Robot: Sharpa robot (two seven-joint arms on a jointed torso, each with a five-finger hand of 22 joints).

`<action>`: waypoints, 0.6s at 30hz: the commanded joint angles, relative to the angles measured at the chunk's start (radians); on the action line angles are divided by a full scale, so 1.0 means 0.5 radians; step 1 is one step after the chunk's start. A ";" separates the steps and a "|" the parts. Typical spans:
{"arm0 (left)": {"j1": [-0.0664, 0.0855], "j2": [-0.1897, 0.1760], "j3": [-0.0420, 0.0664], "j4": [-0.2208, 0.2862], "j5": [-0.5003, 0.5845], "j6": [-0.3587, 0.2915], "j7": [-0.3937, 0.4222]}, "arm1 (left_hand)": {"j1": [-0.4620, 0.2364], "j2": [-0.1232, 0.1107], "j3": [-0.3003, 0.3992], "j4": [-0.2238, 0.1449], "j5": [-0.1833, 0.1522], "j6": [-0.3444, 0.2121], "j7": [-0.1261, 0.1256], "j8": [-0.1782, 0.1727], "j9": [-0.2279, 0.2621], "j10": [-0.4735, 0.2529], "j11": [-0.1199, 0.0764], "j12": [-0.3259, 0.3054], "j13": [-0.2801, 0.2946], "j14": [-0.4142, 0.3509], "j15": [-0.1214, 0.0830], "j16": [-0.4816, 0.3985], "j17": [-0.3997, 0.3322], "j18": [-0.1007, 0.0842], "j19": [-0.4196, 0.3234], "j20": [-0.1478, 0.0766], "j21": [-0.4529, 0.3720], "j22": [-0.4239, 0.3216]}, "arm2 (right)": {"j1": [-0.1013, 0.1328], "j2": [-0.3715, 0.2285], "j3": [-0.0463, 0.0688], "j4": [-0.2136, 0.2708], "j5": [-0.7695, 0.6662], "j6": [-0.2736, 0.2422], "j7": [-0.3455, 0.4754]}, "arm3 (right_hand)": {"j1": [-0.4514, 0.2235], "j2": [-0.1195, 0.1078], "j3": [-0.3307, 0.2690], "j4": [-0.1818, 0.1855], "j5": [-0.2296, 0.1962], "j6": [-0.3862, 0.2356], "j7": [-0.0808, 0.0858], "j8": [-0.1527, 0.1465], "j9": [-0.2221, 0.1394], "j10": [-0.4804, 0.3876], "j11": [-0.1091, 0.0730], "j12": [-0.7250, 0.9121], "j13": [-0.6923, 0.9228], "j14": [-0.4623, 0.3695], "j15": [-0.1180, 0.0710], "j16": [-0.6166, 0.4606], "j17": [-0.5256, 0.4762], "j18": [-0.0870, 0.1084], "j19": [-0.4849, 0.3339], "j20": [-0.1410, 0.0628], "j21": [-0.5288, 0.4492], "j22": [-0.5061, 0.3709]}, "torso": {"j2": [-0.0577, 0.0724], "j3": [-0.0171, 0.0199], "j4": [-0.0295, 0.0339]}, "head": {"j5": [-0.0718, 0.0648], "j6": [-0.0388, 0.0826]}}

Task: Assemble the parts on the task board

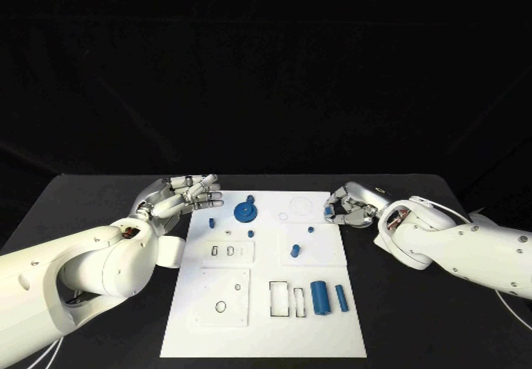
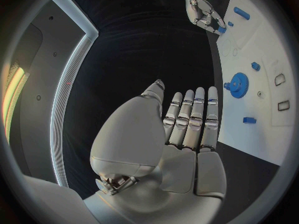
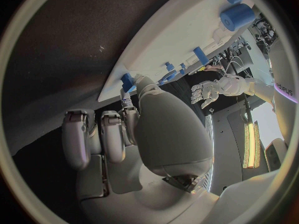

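Observation:
The white task board (image 1: pixel 266 323) lies in the middle of the table. On it sit a blue gear (image 1: pixel 245 210), several small blue pegs such as one (image 1: pixel 295 250) near the middle, and two blue cylinders (image 1: pixel 319 297) toward the near right. My right hand (image 1: pixel 353 207) is at the board's far right edge and pinches a small blue part (image 1: pixel 330 209), seen between its thumb and a finger (image 3: pixel 127 80) in the right wrist view. My left hand (image 1: pixel 183 197) hovers by the board's far left edge, fingers (image 2: pixel 193 117) stretched out, holding nothing. The gear (image 2: pixel 238 83) lies just beyond them.
The board has raised white blocks with slots (image 1: pixel 223 250) and rectangular cutouts (image 1: pixel 288 300). Bare black table (image 1: pixel 100 196) runs along both sides of the board. Black cloth hangs behind the table.

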 commanded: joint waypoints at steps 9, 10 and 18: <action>0.002 0.002 0.001 0.003 0.001 0.039 0.007 | 0.017 0.001 0.000 -0.011 -0.009 0.009 0.035 -0.013 -0.002 -0.002 0.010 -0.011 -0.002 -0.010 -0.001 -0.009 0.000 0.010 -0.016 0.001 0.007 0.000 | -0.001 0.018 0.000 -0.015 -0.041 -0.008 -0.047 | 0.041 0.032 0.040 -0.035 -0.033 0.076 -0.030 0.035 0.013 0.023 -0.025 0.021 0.181 0.198 -0.038 0.010 0.482 -0.043 0.089 -0.022 0.022 0.391 | -0.001 0.0002 0.001 | 0.002 -0.005; 0.002 0.002 0.001 0.003 0.001 0.039 0.006 | 0.017 0.001 0.000 -0.011 -0.009 0.009 0.035 -0.013 -0.002 -0.002 0.010 -0.011 -0.002 -0.010 -0.001 -0.009 0.000 0.010 -0.016 0.001 0.007 0.000 | -0.001 0.019 0.000 -0.015 -0.044 -0.012 -0.049 | 0.053 0.044 0.052 -0.045 -0.065 0.091 -0.037 0.044 0.017 0.024 -0.031 0.022 0.182 0.198 -0.044 0.010 0.482 -0.044 0.090 -0.028 0.022 0.392 | -0.001 0.0002 0.001 | 0.002 -0.005; 0.002 0.001 0.001 0.002 0.001 0.039 0.004 | 0.017 0.001 0.000 -0.011 -0.009 0.009 0.035 -0.013 -0.002 -0.002 0.010 -0.011 -0.002 -0.010 -0.001 -0.009 0.000 0.010 -0.016 0.001 0.007 0.000 | -0.001 0.021 0.000 -0.014 -0.059 -0.027 -0.055 | 0.115 0.079 0.132 -0.104 -0.199 0.128 -0.058 0.070 0.031 0.026 -0.051 0.019 0.183 0.199 -0.063 0.010 0.484 -0.045 0.093 -0.048 0.026 0.398 | -0.001 0.0002 0.001 | 0.004 -0.005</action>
